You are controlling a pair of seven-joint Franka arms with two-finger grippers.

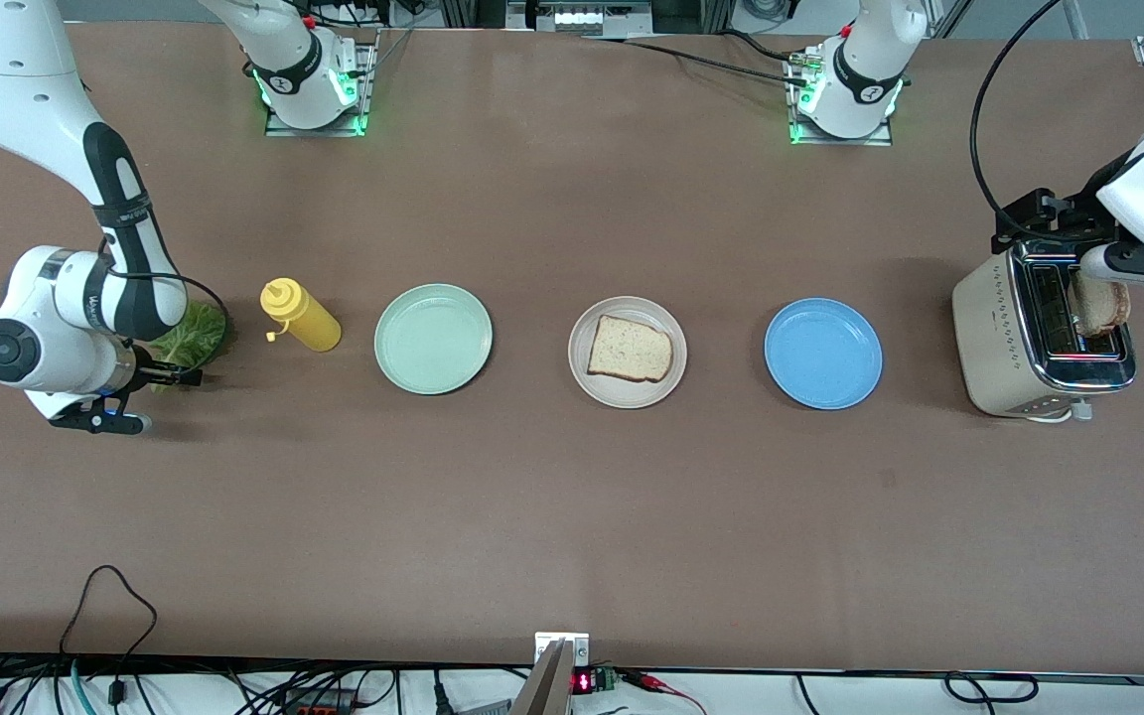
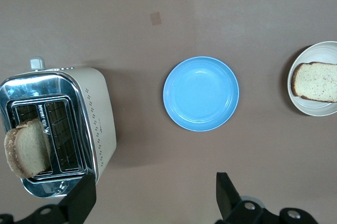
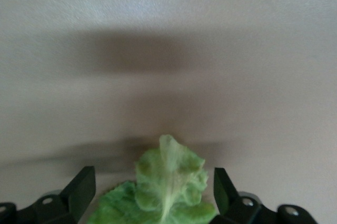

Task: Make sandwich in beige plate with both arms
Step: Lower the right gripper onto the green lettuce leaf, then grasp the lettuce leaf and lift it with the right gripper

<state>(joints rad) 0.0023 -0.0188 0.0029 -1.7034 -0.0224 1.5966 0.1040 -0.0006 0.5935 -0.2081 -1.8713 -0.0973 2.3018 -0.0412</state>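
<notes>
The beige plate (image 1: 582, 372) lies mid-table with one brown-crusted bread slice (image 1: 630, 349) on it; both also show in the left wrist view, plate (image 2: 310, 109) and slice (image 2: 317, 81). A second bread slice (image 1: 1100, 303) stands up out of a toaster slot (image 2: 27, 147). A ruffled green lettuce leaf (image 1: 193, 333) lies on the table at the right arm's end. My right gripper (image 1: 163, 397) is low over it, open, with the leaf (image 3: 168, 182) between its fingers (image 3: 84, 182). My left gripper (image 1: 1078, 243) hangs open and empty over the toaster; its fingertips (image 2: 224, 187) are wide apart.
A cream and chrome toaster (image 1: 1004, 338) stands at the left arm's end (image 2: 92, 124). A blue plate (image 1: 823, 354) lies between it and the beige plate (image 2: 200, 93). A mint-green plate (image 1: 433, 338) and a lying yellow squeeze bottle (image 1: 302, 316) sit toward the right arm's end.
</notes>
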